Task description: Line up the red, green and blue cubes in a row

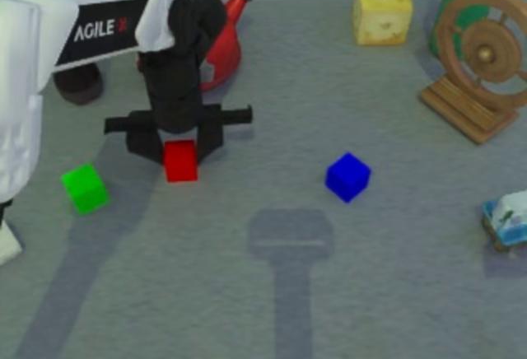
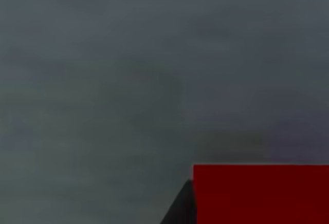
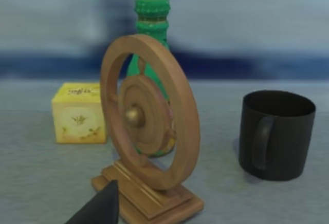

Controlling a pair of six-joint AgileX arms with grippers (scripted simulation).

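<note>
While the left gripper [image 1: 180,155] is clamping the red cube [image 1: 180,161] square-on, green cube [image 1: 85,188] and blue cube [image 1: 347,177] are flanking it, kettle [image 1: 224,42] behind.

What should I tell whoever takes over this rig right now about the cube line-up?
Left gripper: down at the red cube, left of the table's centre; grip state unclear.
Right arm: not in the top view; its wrist camera faces the wooden wheel.
Green cube: near the left edge. Blue cube: right of centre.
Done: nothing lined up yet.
Left: bring all three cubes into one row.
</note>
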